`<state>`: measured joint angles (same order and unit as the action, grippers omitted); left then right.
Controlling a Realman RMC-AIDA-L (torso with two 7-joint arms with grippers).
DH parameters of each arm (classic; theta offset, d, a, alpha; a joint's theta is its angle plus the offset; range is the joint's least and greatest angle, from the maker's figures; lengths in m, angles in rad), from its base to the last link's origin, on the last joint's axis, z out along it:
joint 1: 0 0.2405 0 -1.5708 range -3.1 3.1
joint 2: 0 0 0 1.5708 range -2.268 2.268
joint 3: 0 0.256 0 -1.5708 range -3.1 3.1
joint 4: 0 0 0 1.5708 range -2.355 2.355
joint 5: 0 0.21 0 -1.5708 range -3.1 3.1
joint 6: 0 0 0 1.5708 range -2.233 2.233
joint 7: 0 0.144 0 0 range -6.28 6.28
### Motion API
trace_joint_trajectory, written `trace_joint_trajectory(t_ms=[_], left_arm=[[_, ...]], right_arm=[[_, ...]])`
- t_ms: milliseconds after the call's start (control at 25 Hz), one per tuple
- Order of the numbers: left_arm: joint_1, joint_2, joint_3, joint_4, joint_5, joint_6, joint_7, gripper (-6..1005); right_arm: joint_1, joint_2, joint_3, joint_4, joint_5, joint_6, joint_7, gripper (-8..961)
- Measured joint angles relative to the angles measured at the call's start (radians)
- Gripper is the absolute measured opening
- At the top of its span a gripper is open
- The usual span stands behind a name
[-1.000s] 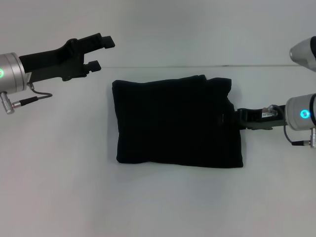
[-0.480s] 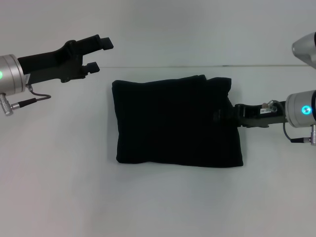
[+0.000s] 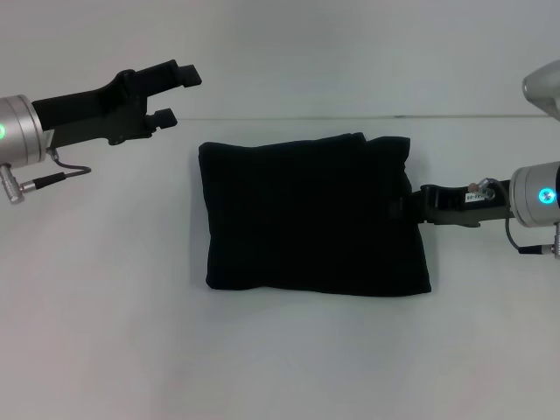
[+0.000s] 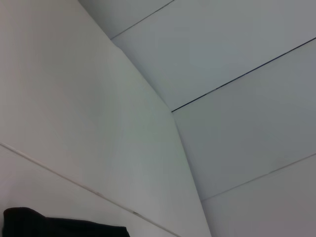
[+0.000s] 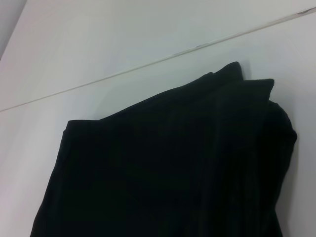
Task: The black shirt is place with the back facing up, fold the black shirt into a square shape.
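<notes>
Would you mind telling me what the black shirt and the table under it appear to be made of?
The black shirt looks like soft matte knit fabric, perhaps cotton: it lies in thick rounded folds with faint ribbing and no shine in the right wrist view. The table looks like a smooth, hard, white matte surface, maybe laminate or painted board; the exact material cannot be told.

Head overhead, right wrist low (sharing black shirt point(image 3: 311, 214))

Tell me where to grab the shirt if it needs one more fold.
Probably the right-hand short edge of the shirt, coming in low from the robot's right. The right tool is already at that edge, where the layers bunch at the far corner and give an edge to pinch. The left tool is open, up off the cloth.
</notes>
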<state>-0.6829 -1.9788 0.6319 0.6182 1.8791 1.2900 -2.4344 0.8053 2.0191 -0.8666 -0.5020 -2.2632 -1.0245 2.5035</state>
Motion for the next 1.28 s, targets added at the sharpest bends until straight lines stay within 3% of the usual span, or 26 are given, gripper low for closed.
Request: trace_joint_trajectory(t_ms=[40,240,360,560,880,1280], left_arm=[[0.0,0.0,0.0,0.0,0.0,0.0,0.0,950],[-0.001,0.0,0.0,0.0,0.0,0.0,0.0,949],[0.0,0.0,0.0,0.0,0.0,0.0,0.0,949],[0.0,-0.002,0.0,0.0,0.0,0.001,0.0,949],[0.002,-0.002,0.0,0.0,0.0,0.002,0.0,950],[0.009,0.003,-0.003,0.0,-0.028,0.0,0.006,950]], right_arm=[[0.0,0.0,0.0,0.0,0.0,0.0,0.0,659],[-0.001,-0.002,0.0,0.0,-0.002,0.004,0.0,432],[-0.002,-0.004,0.0,0.002,-0.002,0.005,0.001,187],[-0.004,-0.004,0.0,0.001,0.001,0.006,0.002,83],[0.009,-0.024,-0.009,-0.067,-0.003,-0.043,0.047,83],[0.041,-0.028,-0.013,-0.177,-0.013,-0.099,0.078,82]])
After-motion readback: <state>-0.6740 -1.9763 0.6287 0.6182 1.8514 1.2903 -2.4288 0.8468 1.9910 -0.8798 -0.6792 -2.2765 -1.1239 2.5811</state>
